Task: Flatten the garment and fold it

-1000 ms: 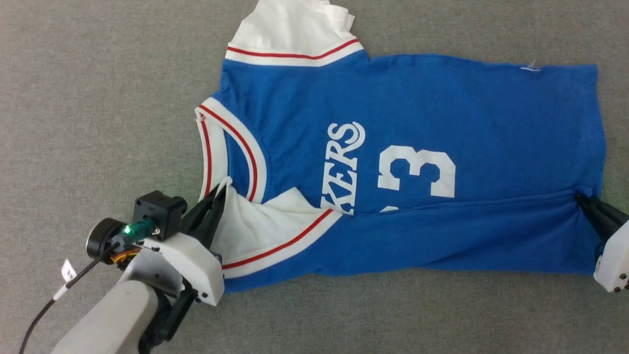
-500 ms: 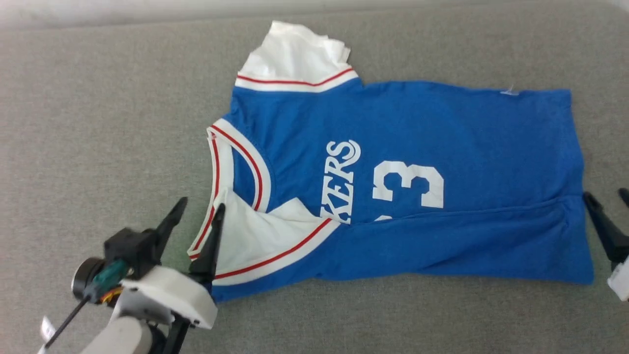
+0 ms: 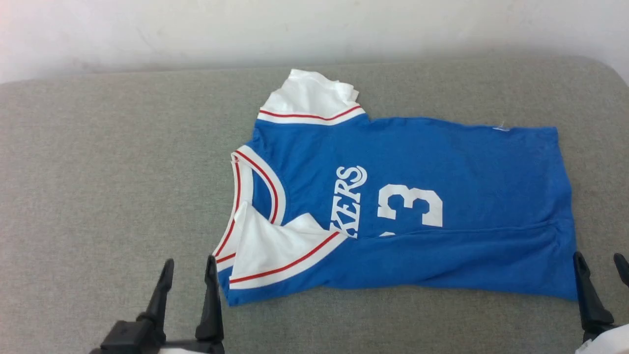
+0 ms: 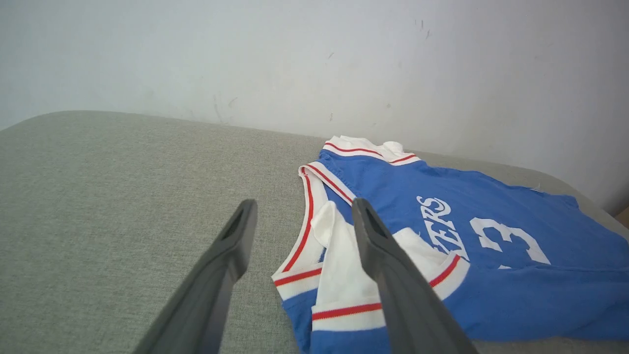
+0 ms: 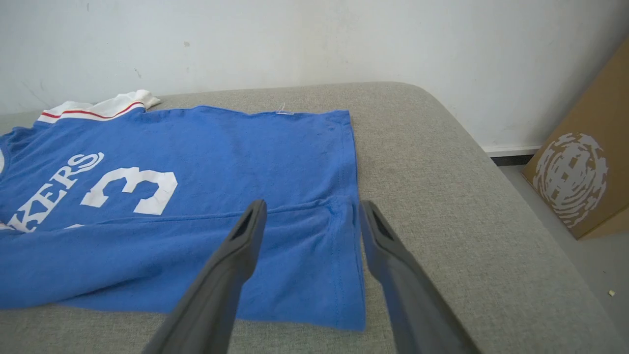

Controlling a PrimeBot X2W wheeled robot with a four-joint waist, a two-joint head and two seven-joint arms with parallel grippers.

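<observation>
The garment (image 3: pixel 417 162) lies flat on the grey cushion, collar to the left and hem to the right. Its near long edge is folded over toward the middle, and the near white sleeve (image 3: pixel 268 246) lies on top of the blue. My left gripper (image 3: pixel 190 263) stands open just off the collar corner, touching nothing. In the left wrist view the left gripper (image 4: pixel 303 204) points at the collar and folded sleeve of the garment (image 4: pixel 393 187). My right gripper (image 3: pixel 599 258) is open beside the hem's near corner. In the right wrist view the right gripper (image 5: pixel 312 204) hangs empty above the garment (image 5: pixel 221 142).
The grey cushion (image 3: pixel 98 172) stretches far to the left and has a strip free in front of the shirt. A white wall (image 3: pixel 295 29) runs behind it. Past the cushion's rounded right edge, a cardboard box (image 5: pixel 580 172) stands on the floor.
Both grippers opened, let go of the shirt's folded near edge, and drew back toward me. The head camera tilted up, so the wall came into view.
</observation>
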